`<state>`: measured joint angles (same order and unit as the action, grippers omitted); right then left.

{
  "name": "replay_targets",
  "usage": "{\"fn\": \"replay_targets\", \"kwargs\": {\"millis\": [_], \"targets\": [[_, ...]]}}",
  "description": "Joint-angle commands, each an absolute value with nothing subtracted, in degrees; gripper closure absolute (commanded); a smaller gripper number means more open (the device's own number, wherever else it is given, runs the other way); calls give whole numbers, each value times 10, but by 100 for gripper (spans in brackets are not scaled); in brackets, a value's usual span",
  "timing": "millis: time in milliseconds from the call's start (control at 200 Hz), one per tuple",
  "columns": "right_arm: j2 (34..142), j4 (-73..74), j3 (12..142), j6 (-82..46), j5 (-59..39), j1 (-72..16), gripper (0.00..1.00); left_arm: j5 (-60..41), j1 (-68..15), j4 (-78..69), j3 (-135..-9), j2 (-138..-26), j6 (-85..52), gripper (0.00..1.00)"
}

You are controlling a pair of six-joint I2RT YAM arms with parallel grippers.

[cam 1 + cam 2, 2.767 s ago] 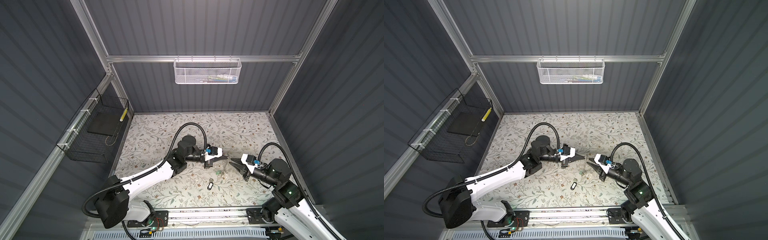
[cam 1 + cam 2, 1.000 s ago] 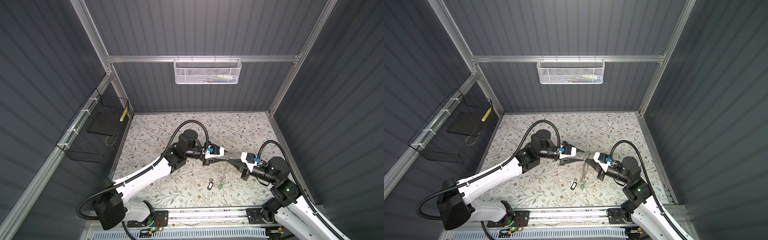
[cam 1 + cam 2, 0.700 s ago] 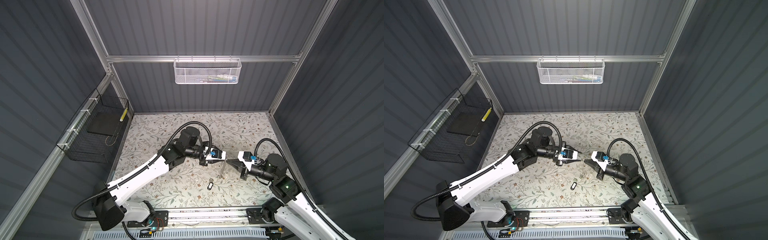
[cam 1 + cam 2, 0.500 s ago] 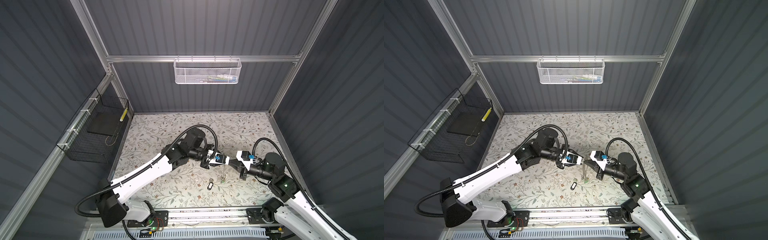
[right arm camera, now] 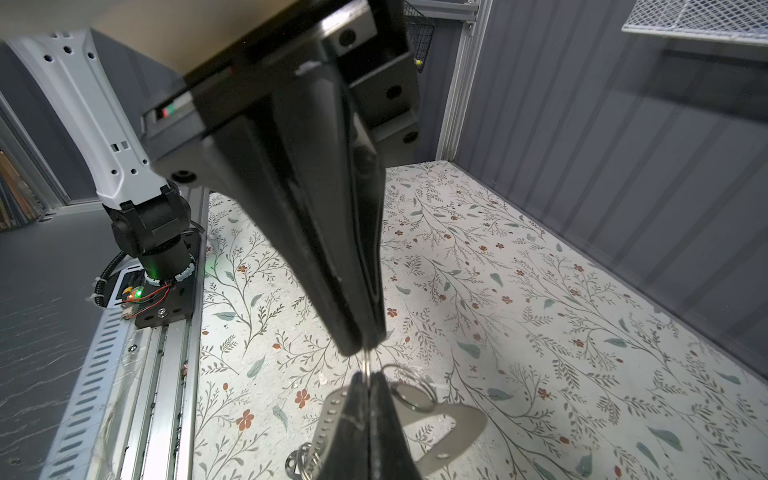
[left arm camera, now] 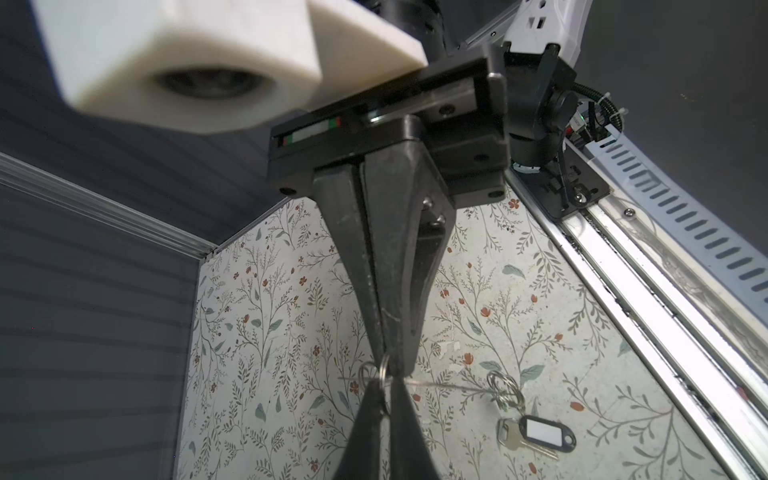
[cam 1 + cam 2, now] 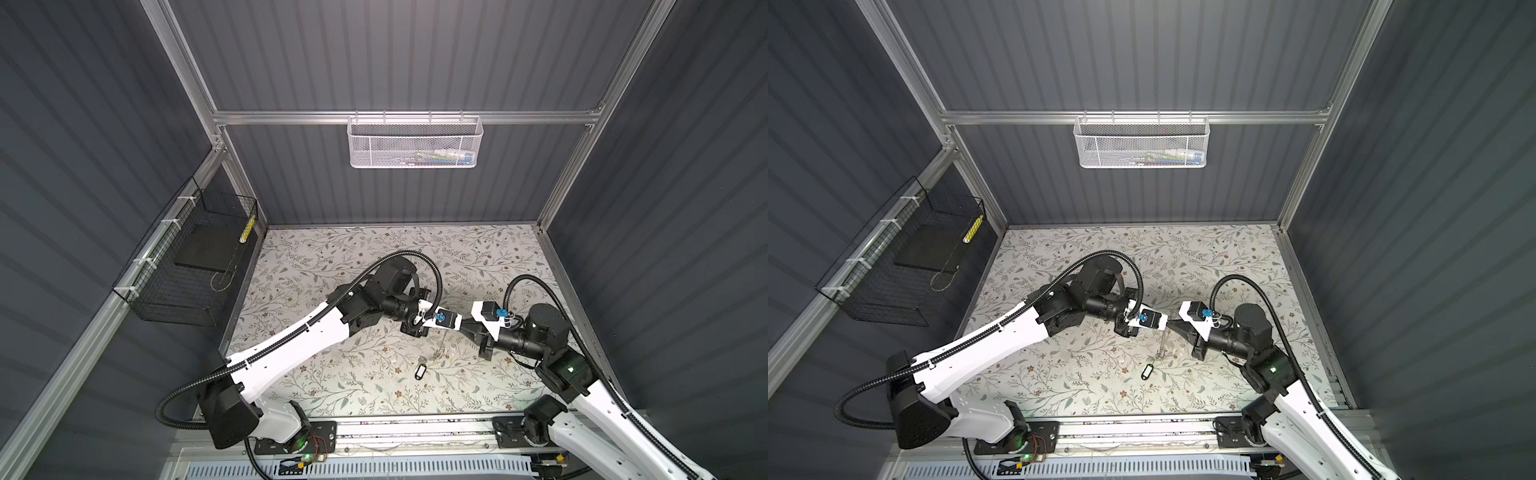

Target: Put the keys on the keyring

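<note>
So the black-tag key (image 6: 534,434) lies flat on the tabletop (image 7: 316,266), near side, a bit left of where the claws meet. The left claw (image 6: 383,384) is pinched fully shut on a small ring (image 6: 385,365) at the edge of the keyring (image 5: 471,422). That plate hangs in the air over mid-tabletop, with the right claw (image 5: 368,378) clamped tight on it. Can't make out the green-tag key. Imo the plate's thin, stiff, light and slick, so it'll pivot; grip it on the flat. The key's tiny and flat, so I'd grab its plastic tag.
</note>
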<state>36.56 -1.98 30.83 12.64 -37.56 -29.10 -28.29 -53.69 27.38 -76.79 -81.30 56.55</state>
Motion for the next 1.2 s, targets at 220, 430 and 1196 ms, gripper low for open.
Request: {"fn": "replay_targets", "kwargs": {"millis": [220, 430, 1196], "targets": [[351, -5, 324, 123, -384, -292, 100, -301, -541, 270, -766, -822, 549, 98], [347, -9, 318, 126, -368, -291, 95, -315, -540, 233, -746, -808, 517, 100], [301, 38, 270, 106, -332, -292, 74, -450, -468, -132, -563, -743, 233, 100]]}}
